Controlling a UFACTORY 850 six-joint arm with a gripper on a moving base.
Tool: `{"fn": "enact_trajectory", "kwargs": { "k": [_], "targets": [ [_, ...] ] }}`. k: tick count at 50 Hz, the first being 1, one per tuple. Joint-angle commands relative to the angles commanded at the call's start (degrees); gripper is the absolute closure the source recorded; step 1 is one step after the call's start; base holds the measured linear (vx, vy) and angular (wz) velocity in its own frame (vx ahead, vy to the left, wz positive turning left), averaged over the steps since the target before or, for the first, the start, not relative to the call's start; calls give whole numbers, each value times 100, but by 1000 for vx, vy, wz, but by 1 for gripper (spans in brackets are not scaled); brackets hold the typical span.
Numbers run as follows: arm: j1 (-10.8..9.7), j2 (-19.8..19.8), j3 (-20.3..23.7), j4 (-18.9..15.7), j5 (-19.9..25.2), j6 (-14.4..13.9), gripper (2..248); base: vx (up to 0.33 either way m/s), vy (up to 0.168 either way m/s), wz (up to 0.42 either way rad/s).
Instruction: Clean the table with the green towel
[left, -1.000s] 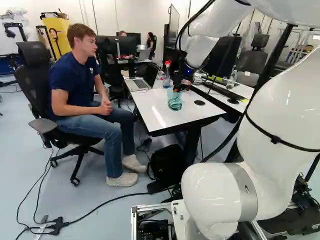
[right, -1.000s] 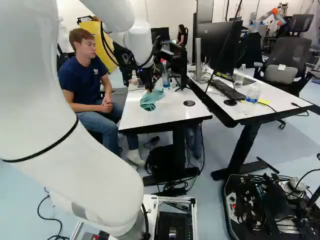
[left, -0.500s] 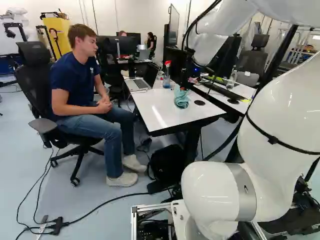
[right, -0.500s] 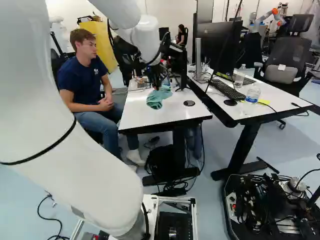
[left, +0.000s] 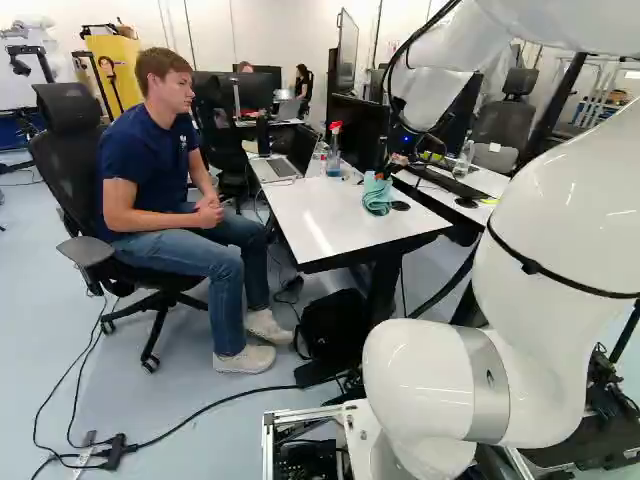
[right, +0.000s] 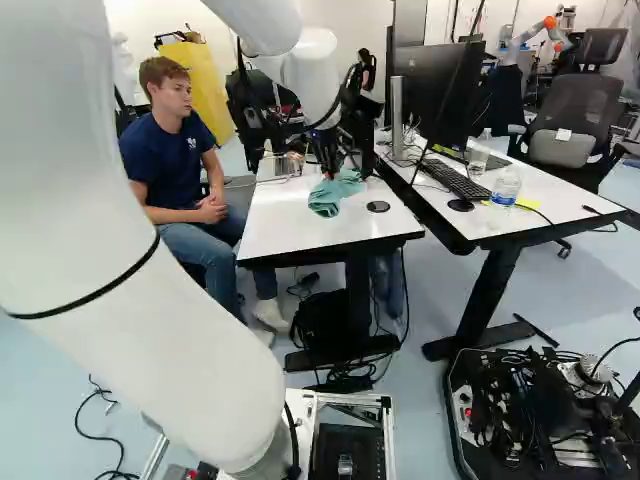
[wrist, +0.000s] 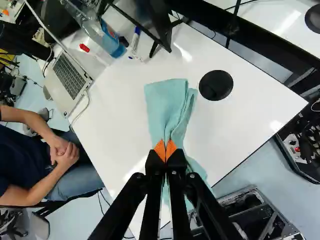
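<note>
Counter (wrist: 240, 130): spreads white beneath the claw (wrist: 165, 151).
Claw: narrow, pinching a towel fold.
Green towel (wrist: 167, 107): bunched under and ahead of the claw; best pressed lightly, swept flat in overlapping passes.
Spray bottle (wrist: 114, 44): farther ahead; stop short.

Low room lay left of and nearer than the towel (left: 377, 198); the bench's (left: 320, 220) far end was crowded.
In the left base view, an open strip ran left of the cloth, and another between it and the near edge. A black disc (wrist: 216, 85) sat beside it. Farther off, the laptop (wrist: 70, 77), spray bottle (wrist: 106, 39), marker (wrist: 135, 39) and black stand (wrist: 164, 42) stood in the way of a low sweep. Across a narrow gap, a large monitor (right: 435, 90) rose from the second bench (right: 468, 226), a keyboard (right: 455, 181) and water bottle (right: 505, 188) near it.
</note>
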Motion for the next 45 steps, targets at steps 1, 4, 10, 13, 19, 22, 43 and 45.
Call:
{"fn": "enact_trajectory", "kwargs": {
  "k": [1, 4, 10, 13, 19, 22, 43, 45],
  "targets": [
    [-18, -16, -16, 0, 0, 0, 229, 0, 0, 0],
    [-70, -67, -67, 0, 0, 0, 229, 0, 0, 0],
    [-172, -175, -177, 0, 0, 0, 229, 0, 0, 0],
    [-221, -232, -235, 0, 0, 0, 229, 0, 0, 0],
    [-318, -346, -353, 0, 0, 0, 229, 0, 0, 0],
    [-365, -403, -413, 0, 0, 0, 229, 0, 0, 0],
    [-641, -834, -874, 0, 0, 0, 229, 0, 0, 0],
    [-662, -865, -908, 0, 0, 0, 229, 0, 0, 0]
  ]
}}
